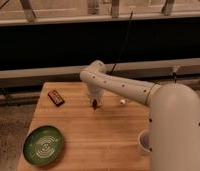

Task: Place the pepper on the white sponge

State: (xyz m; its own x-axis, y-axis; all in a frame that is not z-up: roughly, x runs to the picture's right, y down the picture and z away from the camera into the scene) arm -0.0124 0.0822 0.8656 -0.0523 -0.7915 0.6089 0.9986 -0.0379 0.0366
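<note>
My gripper [94, 103] hangs down from the white arm over the back middle of the wooden table [103, 135]. It is shut on the pepper [95, 105], a small dark red thing that shows at its tip just above the table top. A small pale patch [123, 101] shows on the table right of the gripper, just past the arm's lower edge. It may be the white sponge, and the arm hides most of it.
A flat dark rectangular block [56, 97] lies at the back left of the table. A green plate [43, 146] sits at the front left. A white cup [144, 142] stands at the front right, against my arm's body. A dark wall runs behind the table.
</note>
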